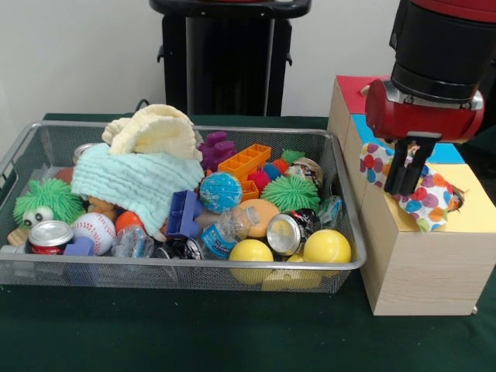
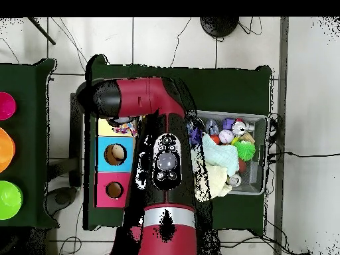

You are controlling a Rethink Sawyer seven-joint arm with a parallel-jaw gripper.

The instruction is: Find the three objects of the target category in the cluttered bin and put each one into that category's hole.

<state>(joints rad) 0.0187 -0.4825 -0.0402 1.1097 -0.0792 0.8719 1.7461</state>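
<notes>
The gripper (image 1: 408,186) stands over the yellow section of the wooden box (image 1: 418,267), its fingers close together and pinching a spotted cloth (image 1: 422,198) that lies bunched on the box top, spilling toward the yellow hole at the box's right edge in the front view. The hole lies to the right of the fingers in the front view, so pushing the cloth into the hole calls for a short move sideways as well as down. Two more cloths, a cream cloth (image 1: 151,132) on a mint cloth (image 1: 132,182), lie on the left of the bin (image 1: 194,267), well apart from the gripper.
</notes>
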